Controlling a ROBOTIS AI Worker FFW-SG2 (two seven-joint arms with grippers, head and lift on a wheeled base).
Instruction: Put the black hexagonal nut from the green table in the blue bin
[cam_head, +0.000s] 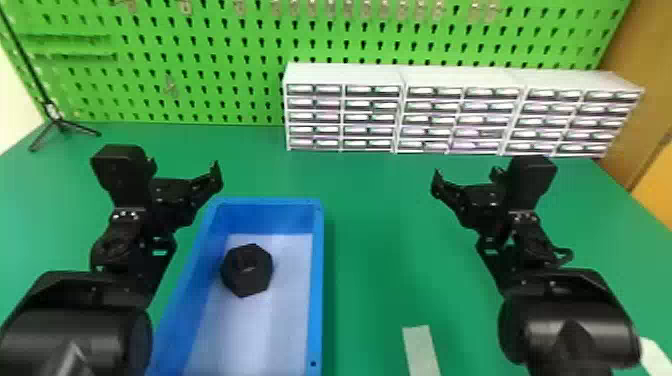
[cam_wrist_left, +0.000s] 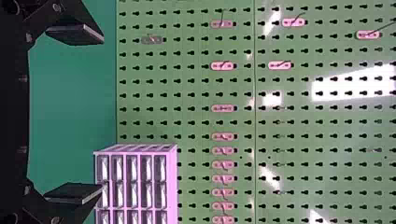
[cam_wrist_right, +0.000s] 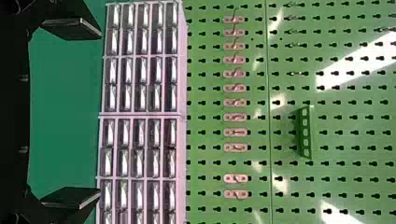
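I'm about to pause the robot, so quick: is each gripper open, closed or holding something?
Left gripper: open, fingers wide apart, holding nothing.
Right gripper: also open, nothing between its fingers.

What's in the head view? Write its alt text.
Black hexagonal nut inside a blue bin on a green table. Left tool and right tool are open and empty, with drawer cabinets and a green pegboard behind.
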